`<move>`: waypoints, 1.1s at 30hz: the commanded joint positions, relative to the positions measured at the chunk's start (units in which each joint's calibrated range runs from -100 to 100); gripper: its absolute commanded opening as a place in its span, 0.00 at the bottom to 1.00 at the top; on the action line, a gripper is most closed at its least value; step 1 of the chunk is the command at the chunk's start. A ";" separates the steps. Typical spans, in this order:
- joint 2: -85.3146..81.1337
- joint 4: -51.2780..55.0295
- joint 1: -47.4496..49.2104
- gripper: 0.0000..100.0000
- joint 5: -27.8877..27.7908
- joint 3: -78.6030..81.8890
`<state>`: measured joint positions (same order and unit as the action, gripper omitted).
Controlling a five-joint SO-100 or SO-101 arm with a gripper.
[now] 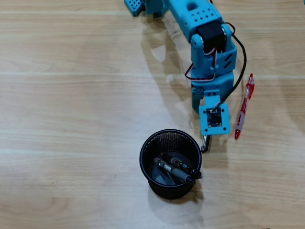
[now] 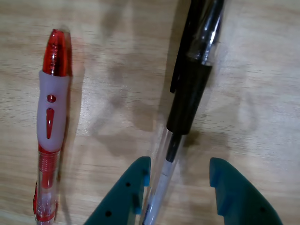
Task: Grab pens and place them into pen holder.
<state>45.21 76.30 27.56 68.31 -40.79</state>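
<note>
Wrist view finds my teal two-finger pincer spread wide and holding nothing, with the slim clear-and-black pen lying on the pale wooden table between the fingertips. Its clear barrel runs close against my left-hand finger in this view; the other finger stands well off. The pen's long axis runs straight ahead of me, nearly in line with my reach and across the closing direction, so a squeeze should catch the barrel, though off-centre; I judge a small sideways shift would centre it.

Beside it, further to the left in the wrist view and roughly parallel, lies the red-and-white pen with the soft grey grip, outside my fingers and apart from the first pen.

From overhead, my head hangs low over the table, hiding most of the pen beneath. The round black wire-mesh pen holder stands just ahead of me, already holding at least two dark pens leaning inside.
</note>
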 commanded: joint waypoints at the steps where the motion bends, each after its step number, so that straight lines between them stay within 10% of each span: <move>1: 1.29 -0.66 1.54 0.15 0.50 -3.96; 33: -13.83 0.28 0.18 0.02 -0.82 2.98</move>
<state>42.66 76.30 28.64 68.62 -41.68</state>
